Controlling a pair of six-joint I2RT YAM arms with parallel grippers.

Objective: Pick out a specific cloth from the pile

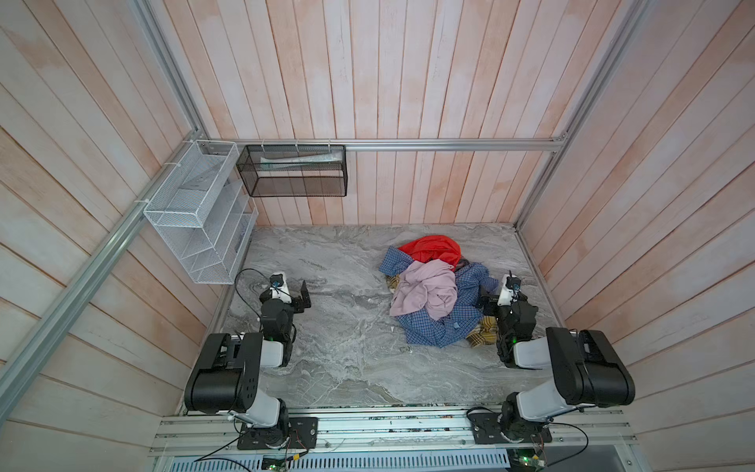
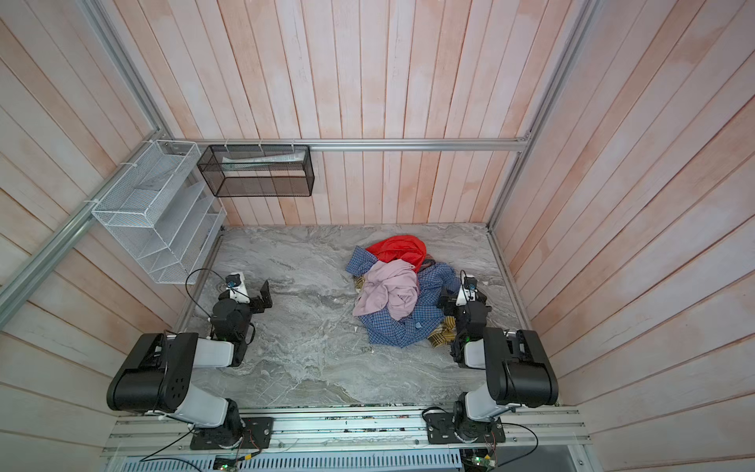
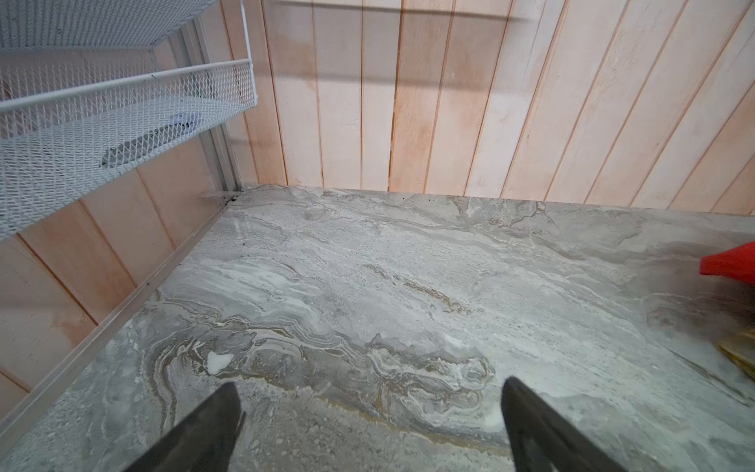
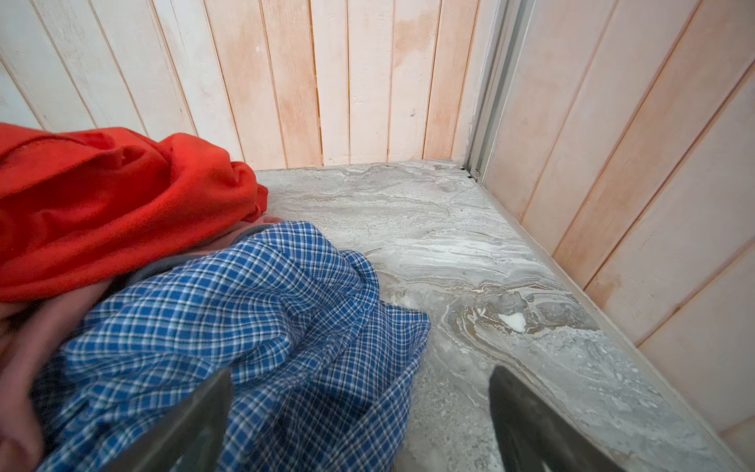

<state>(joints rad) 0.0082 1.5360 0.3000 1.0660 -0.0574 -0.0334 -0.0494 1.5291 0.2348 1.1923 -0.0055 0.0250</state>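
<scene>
Right wrist view: right tool gapes empty at the blue shirt, so swing to the cloth poking out beneath that shirt and pinch plaid only.

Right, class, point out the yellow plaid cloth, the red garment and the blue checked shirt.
yellow plaid cloth [image 1: 481,336]: in a top view, its exposed near corner.
red garment [image 1: 431,247]: in a top view, its middle fold.
blue checked shirt [image 4: 253,327]: right wrist view, its central folds.

Garment pile on marbled tabletop
</scene>
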